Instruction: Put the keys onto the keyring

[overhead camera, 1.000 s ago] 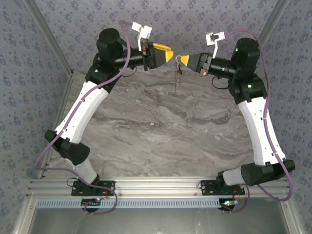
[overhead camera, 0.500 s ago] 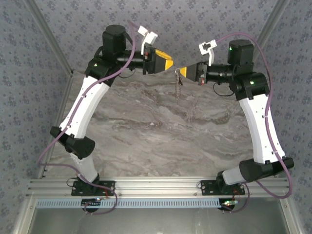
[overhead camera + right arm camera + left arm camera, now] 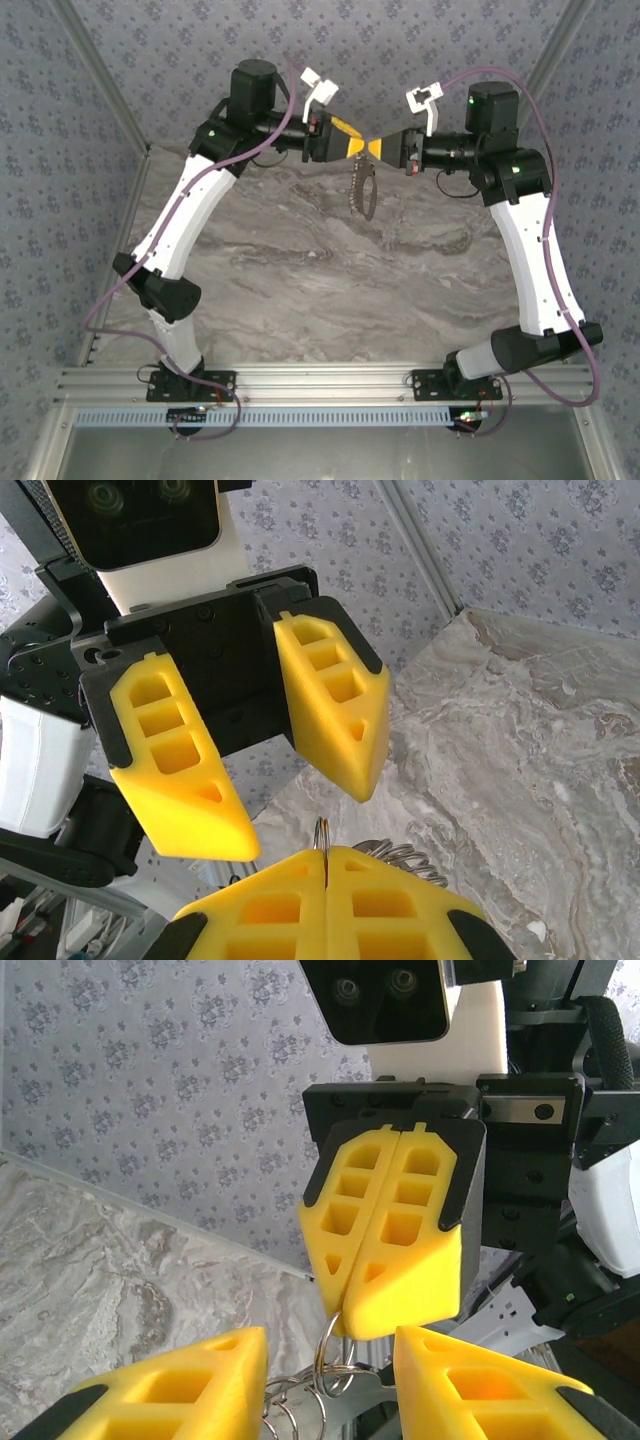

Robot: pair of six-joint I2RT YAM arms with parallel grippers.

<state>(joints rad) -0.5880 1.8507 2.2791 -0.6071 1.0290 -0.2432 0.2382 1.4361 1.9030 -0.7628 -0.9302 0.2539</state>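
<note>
After moving in tip to tip with right end effector [image 3: 381,148]: left end effector [image 3: 357,149] parted, straddling top of keyring [image 3: 362,190]. Right one clamped on keyring, hanging well above bench [image 3: 300,270]. Key too small to tell. Probably ready for threading grip.
</note>
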